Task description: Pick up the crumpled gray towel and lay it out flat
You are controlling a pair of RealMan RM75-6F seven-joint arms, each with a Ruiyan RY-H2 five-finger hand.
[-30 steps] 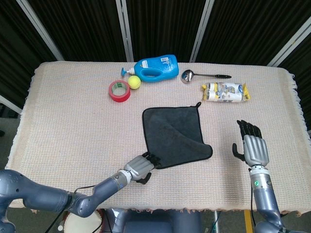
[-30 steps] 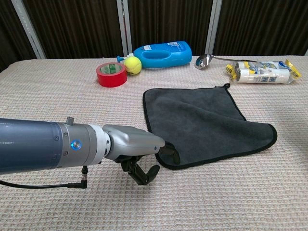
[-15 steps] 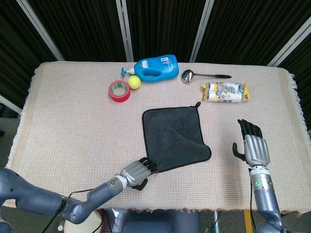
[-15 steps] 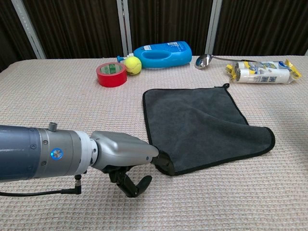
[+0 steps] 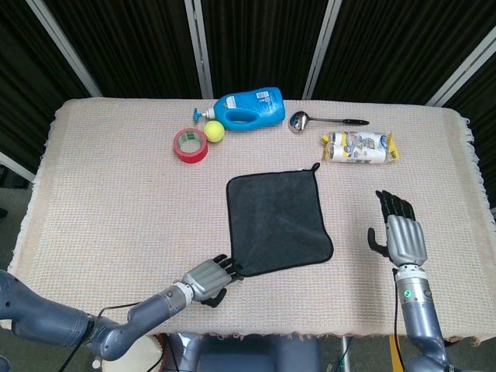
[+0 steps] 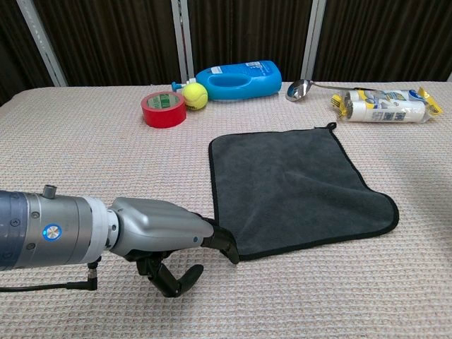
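On the woven surface [image 5: 116, 201] the towel [image 5: 275, 221] lies nearly flat; the left robot hand's fingertips press on its near corner. Moving carelessly could drag it crooked. The right robot hand [image 5: 399, 232] hovers, fingers apart.

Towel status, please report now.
Left fingertips press near corner of towel. Right hand open, apart. Towel flat on table. Nothing in the way.

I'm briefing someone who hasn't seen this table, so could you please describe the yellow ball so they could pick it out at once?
Start at the far edge of the table, where the blue detergent bottle lies on its side. Just in front of its pump end sits the yellow ball, beside the red tape roll. It is the only round yellow thing there, smaller than either neighbour.
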